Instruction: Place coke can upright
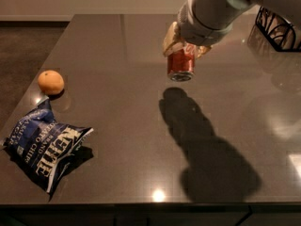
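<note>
The coke can [181, 66] is being clamped near its top by the end effector [185, 50], tipped, above the bench [117, 51] toward its far middle, well apart from the orange [51, 82] and the chip bag [44, 149] at left.

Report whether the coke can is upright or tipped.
Tipped, not yet set down: coke can hangs in the gripper, silver end down, its shadow apart.

Kitchen counter [117, 51] (chips [44, 149], orange [51, 82], pincer [186, 48] above)
</note>
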You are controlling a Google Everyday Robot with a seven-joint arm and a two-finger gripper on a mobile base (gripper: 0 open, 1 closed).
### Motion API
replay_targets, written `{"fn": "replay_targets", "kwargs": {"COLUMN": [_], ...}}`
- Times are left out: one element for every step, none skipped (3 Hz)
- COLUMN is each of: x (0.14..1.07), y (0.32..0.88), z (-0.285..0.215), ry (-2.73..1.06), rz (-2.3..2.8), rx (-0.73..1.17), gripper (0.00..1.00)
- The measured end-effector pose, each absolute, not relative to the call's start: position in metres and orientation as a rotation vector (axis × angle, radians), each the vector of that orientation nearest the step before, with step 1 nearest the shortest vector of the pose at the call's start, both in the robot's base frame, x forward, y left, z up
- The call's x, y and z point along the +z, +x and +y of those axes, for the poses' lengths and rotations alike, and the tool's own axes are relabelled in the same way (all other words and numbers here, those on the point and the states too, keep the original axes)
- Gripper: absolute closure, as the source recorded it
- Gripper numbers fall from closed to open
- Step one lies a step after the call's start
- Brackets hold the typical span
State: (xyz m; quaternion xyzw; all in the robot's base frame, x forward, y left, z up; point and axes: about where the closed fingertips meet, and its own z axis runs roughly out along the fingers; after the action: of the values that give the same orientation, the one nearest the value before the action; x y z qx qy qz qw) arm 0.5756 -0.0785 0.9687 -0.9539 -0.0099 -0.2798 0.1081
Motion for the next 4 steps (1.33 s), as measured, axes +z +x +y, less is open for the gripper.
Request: {"fn": "replay_targets", "kwargs": {"x": [0.966, 0.958, 0.953, 0.957], "y": [0.576, 0.575, 0.575, 0.575], "z": [-0.078, -0.078, -0.078, -0.076], "ry": [-2.727, -2.648, -2.559, -2.453], "rz": [-0.2, -0.353, -0.491, -0.621], "rx": [-0.87, -0.909, -0.958, -1.026], "gripper": [1.0, 1.0, 1.0, 1.0]}}
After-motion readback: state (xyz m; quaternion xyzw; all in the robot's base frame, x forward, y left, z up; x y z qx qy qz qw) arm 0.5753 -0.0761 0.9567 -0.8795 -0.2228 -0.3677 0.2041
